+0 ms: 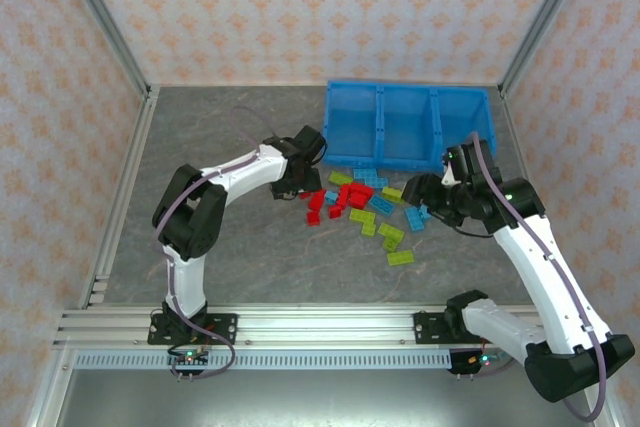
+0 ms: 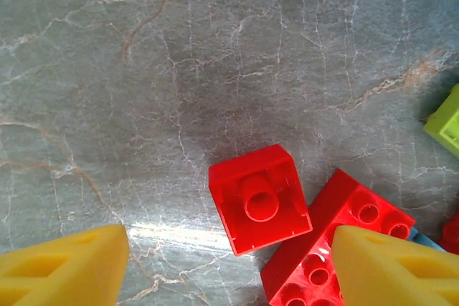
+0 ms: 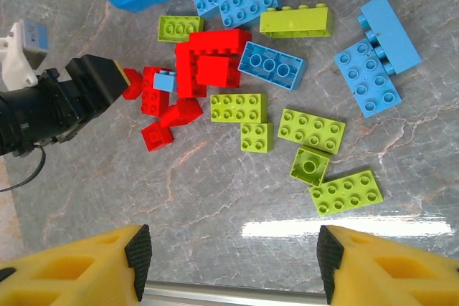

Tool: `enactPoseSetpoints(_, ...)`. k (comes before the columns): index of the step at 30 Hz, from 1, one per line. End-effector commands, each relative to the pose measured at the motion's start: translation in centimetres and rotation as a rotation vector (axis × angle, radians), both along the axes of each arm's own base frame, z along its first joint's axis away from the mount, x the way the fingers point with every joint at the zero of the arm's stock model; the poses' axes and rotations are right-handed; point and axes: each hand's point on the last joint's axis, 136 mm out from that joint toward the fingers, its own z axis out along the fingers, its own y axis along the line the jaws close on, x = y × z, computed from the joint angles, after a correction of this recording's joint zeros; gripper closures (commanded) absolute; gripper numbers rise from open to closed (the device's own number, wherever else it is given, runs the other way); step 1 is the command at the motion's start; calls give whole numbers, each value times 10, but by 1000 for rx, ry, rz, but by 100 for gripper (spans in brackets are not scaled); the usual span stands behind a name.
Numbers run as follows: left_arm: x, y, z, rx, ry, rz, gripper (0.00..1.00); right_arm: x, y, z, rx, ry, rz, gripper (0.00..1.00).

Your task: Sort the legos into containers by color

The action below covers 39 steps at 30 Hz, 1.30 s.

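On the left, my left gripper (image 2: 229, 263) has its fingers (image 2: 68, 270) spread wide and empty, low over the grey surface (image 2: 215, 48). A small red brick (image 2: 259, 198) lies just ahead of the gap, and a longer red brick (image 2: 326, 245) sits by the right fingertip. The legos (image 1: 360, 209) lie scattered just in front of the blue bin (image 1: 410, 88). My right gripper (image 3: 233, 263) hangs wide open too, holding nothing, near the yellow-green bricks (image 3: 312, 130).

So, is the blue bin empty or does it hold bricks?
Empty: from above, the bin shows bare blue floor in all three compartments; the bricks lie on the table before it.
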Motion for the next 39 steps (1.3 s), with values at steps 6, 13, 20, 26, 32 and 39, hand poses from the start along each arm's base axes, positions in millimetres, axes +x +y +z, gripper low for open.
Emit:
enactPoseSetpoints(6,9,7,-35,3,38,133,35,-1,-4,-7,-32,20,-10,29)
enactPoseSetpoints(13,3,0,-49,-40,79,111,56,-3,-4,-7,-28,23,-8,29)
enactPoseSetpoints(20,2,-9,-7,-106,13,55,77,-1,-6,3,-23,-20,-27,29)
enactPoseSetpoints(26,23,-71,119,-212,-289,-164,78,11,-16,13,-34,-114,-97,28)
enactPoseSetpoints(32,84,-99,164,-47,-493,-236,77,15,-16,20,-3,-150,-137,28)
enactPoseSetpoints(39,157,-118,162,100,-620,-285,73,10,-23,20,-17,-163,-156,27)
